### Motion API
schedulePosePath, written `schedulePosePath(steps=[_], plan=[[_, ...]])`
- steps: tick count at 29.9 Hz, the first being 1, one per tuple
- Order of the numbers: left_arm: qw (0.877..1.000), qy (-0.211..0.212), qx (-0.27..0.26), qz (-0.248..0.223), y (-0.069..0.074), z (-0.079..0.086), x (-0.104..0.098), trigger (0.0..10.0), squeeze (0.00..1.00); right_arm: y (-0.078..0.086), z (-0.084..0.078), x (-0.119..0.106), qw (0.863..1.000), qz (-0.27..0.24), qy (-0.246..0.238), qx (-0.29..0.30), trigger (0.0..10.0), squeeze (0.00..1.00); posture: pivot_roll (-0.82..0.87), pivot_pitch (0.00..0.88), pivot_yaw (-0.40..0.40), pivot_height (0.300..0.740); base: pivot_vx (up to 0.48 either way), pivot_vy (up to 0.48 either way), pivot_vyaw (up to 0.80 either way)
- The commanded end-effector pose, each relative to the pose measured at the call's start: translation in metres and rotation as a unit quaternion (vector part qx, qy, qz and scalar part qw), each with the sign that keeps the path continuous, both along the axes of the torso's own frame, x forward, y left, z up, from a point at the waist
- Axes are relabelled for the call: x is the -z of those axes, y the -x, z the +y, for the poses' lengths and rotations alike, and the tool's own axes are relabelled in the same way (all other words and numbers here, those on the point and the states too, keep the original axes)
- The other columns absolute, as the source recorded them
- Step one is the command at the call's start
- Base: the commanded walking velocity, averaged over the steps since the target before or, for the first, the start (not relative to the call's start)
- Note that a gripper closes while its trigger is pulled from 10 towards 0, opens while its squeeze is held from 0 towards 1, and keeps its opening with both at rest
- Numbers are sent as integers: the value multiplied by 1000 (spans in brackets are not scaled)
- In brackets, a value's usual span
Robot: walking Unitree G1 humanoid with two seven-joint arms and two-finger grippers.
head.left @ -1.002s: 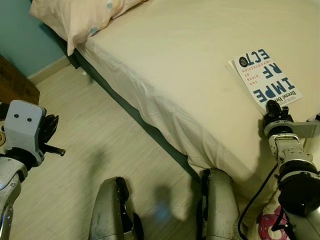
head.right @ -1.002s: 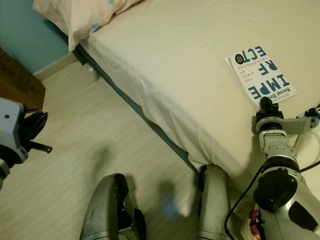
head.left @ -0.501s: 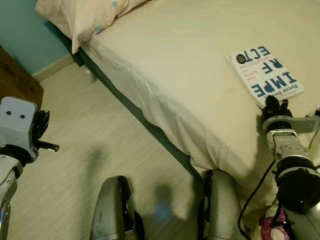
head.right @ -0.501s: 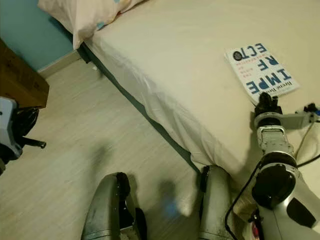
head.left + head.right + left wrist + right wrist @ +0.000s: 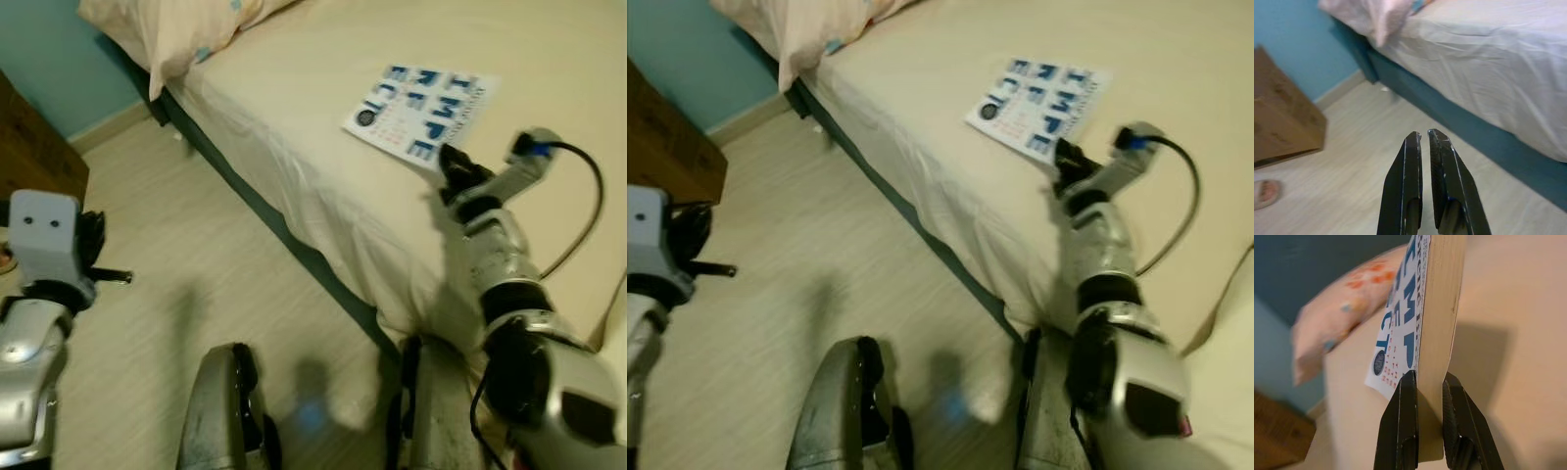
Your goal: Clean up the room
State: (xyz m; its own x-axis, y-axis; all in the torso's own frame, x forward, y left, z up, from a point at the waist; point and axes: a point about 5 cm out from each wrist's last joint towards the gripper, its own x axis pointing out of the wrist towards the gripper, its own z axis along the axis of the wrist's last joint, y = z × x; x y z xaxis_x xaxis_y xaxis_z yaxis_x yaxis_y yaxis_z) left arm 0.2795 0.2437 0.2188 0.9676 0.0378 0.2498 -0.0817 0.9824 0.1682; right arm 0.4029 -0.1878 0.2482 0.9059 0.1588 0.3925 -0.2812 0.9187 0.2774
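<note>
The right gripper (image 5: 1422, 396) has its two fingers clamped on the edge of the one book (image 5: 421, 113), raised over the bed (image 5: 323, 88), a hold that looks meant for carrying it off. The left gripper (image 5: 1424, 142) hangs idle over the floor (image 5: 167, 294), fingers together; one pillow (image 5: 167, 34) lies at the bed's head.

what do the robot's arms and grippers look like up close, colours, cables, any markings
Both arms are silver metal in rounded, jointed segments. The left arm carries a pale boxy wrist block with two small dark dots. A black cable loops from the right arm. The left gripper and right gripper each have two long, tapering black fingers.
</note>
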Motion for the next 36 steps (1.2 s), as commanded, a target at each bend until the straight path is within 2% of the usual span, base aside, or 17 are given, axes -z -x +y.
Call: schedulePosePath(steps=[1,3,7,8,10,11,12,13,14,16,20,26,33,36], plan=[[1000,12,-14,24,-1,1,12,10000,0,7,4,-3,999,-26,16,9,10000,0,53,278,58,500,0,0,0],[1000,12,-14,24,-1,1,12,10000,0,7,4,-3,999,-26,16,9,10000,0,53,278,58,500,0,0,0],[999,26,-6,35,-9,-10,16,10000,0,15,13,-6,999,-41,-17,9,10000,0,23,242,59,500,0,0,0],[999,30,-7,44,-14,-16,20,10000,0,19,14,2,999,-23,-24,15,10000,0,-5,210,59,500,0,0,0],[999,30,-7,44,-14,-16,20,10000,0,19,14,2,999,-23,-24,15,10000,0,-5,210,59,500,0,0,0],[998,32,-8,50,-18,-21,24,10000,0,22,14,13,999,-2,-4,34,10000,0,-16,194,64,500,0,0,0],[998,32,-8,50,-18,-21,24,10000,0,22,14,13,999,-2,-4,34,10000,0,-16,194,64,500,0,0,0],[998,39,-17,51,-20,-24,28,10000,0,27,16,23,998,11,33,52,10000,0,-31,172,69,500,0,0,0],[998,39,-17,51,-20,-24,28,10000,0,27,16,23,998,11,33,52,10000,0,-31,172,69,500,0,0,0],[996,53,-27,59,-22,-28,40,10000,0,40,21,44,989,29,123,77,10000,0,-51,152,69,500,0,0,0],[996,58,-31,65,-21,-32,49,10000,0,49,23,58,982,49,159,89,10000,0,-58,142,60,500,0,0,0],[996,58,-48,56,-17,-37,59,10000,0,60,20,76,978,64,176,97,10000,0,-64,108,22,509,0,0,0],[996,53,-54,53,-14,-42,62,10000,0,60,17,76,979,62,165,103,10000,0,-66,102,6,524,0,0,0],[995,52,-69,53,-12,-40,65,10000,0,58,20,76,979,67,170,93,10000,0,-57,91,-6,534,0,0,0]])
